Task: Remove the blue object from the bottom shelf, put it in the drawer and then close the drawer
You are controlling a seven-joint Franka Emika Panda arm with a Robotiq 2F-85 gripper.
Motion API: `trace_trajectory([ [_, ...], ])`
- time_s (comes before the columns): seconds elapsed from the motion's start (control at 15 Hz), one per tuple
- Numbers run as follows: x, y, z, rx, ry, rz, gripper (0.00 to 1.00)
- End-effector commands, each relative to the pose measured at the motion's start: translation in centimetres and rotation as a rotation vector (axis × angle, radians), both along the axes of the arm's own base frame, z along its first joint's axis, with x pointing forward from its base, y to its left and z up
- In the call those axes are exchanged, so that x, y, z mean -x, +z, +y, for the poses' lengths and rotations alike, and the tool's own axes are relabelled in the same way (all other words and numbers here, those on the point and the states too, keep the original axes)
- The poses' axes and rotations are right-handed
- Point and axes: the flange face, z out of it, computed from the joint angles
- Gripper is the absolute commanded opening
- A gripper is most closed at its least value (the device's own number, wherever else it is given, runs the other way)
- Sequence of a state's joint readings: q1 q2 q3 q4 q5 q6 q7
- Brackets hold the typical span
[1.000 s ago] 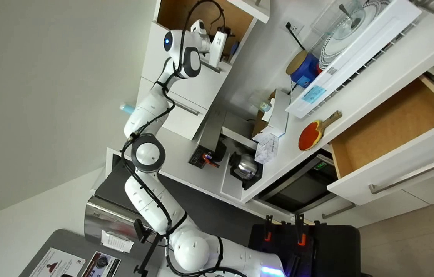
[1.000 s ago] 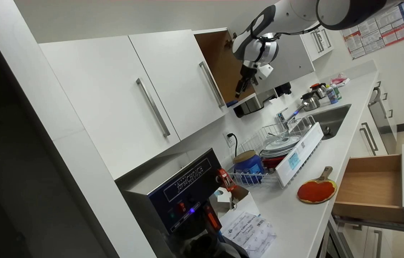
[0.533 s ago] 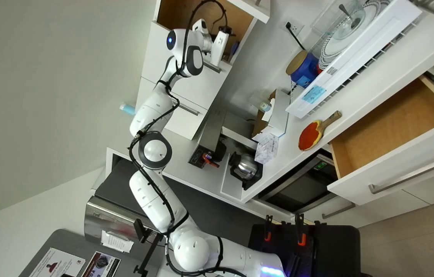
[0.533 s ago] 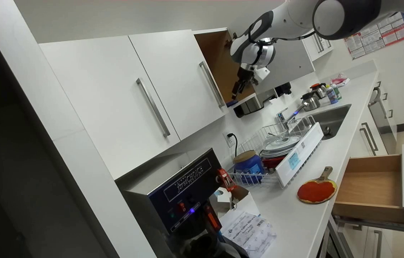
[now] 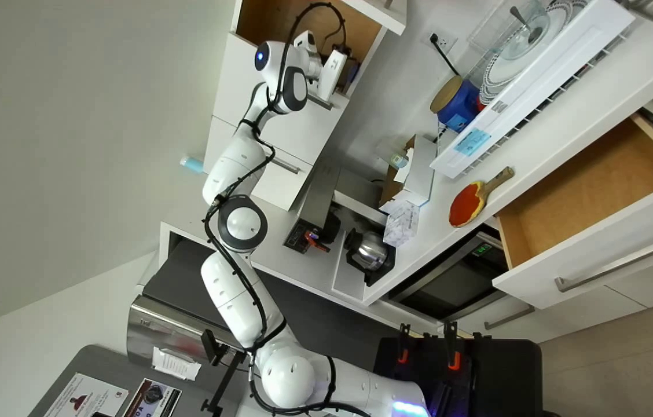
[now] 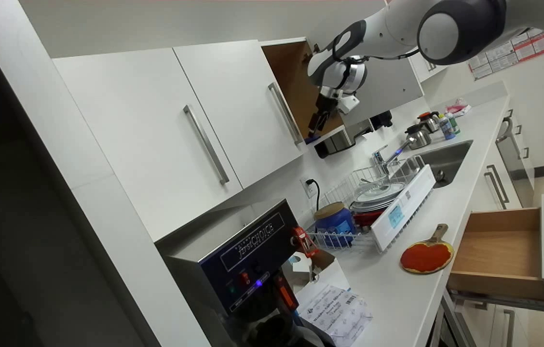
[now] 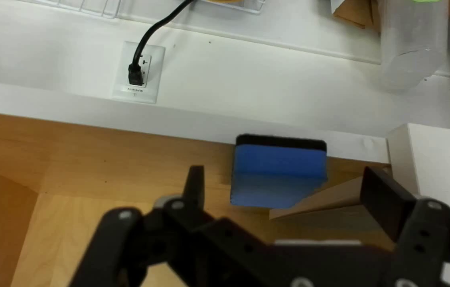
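The tool (image 7: 283,177) is released: its jaws stand wide apart. The wrist view shows the gap plainly; in an exterior view the arm (image 5: 289,75) covers it. The blue object (image 7: 279,167) is on the bottom shelf (image 7: 101,163) of the open cabinet (image 6: 284,67), at the front lip (image 7: 149,118). In the wrist view it appears between the 2 fingers (image 7: 196,183), with a visible gap on each side. Its black band (image 7: 281,141) is clear in that view; both exterior views show only a small blue portion. Whether the fingertips are level with it cannot be told.

Clearance at the shelf: bare wood extends to the left in the wrist view. On the right, a slanted brown panel (image 7: 324,199) shows between the object and a finger.

Clearance at the drawer (image 5: 593,191): both exterior views show it pulled out, its top unobstructed. The front edge of the tabletop (image 6: 387,289) runs just beside it. A red-faced paddle (image 6: 427,258) lies near that edge. Beyond the lip, the wrist view shows a wall outlet (image 7: 157,59) with a plug (image 7: 135,75).
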State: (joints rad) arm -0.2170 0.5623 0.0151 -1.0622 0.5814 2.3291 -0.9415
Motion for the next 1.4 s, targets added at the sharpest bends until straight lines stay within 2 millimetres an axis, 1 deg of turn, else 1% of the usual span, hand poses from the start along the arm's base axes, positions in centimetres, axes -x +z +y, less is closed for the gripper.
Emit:
trace_trajectory([
  [0.0,-0.8,0.3,0.5,-0.031,0.014,0.009,1.0],
  [0.4,-1.7,-0.2,1.1,-0.025,0.024,0.008,1.0],
  [0.47,-1.9,-0.3,1.2,-0.025,0.025,0.006,0.75],
  [0.53,-2.0,-0.4,1.3,-0.024,0.027,0.005,0.72],
  [0.6,-2.1,-0.5,1.4,-0.024,0.028,0.005,0.66],
  [0.87,-2.3,-0.4,1.7,-0.024,0.036,0.007,0.34],
  [0.93,-2.3,-0.2,1.7,-0.023,0.036,0.006,0.31],
  [1.07,-2.2,-0.2,1.5,-0.01,0.016,0.02,0.31],
  [1.13,-1.9,0.1,1.3,0.008,-0.012,0.042,0.31],
  [1.33,0.0,2.5,0.1,0.014,-0.098,0.084,0.31],
])
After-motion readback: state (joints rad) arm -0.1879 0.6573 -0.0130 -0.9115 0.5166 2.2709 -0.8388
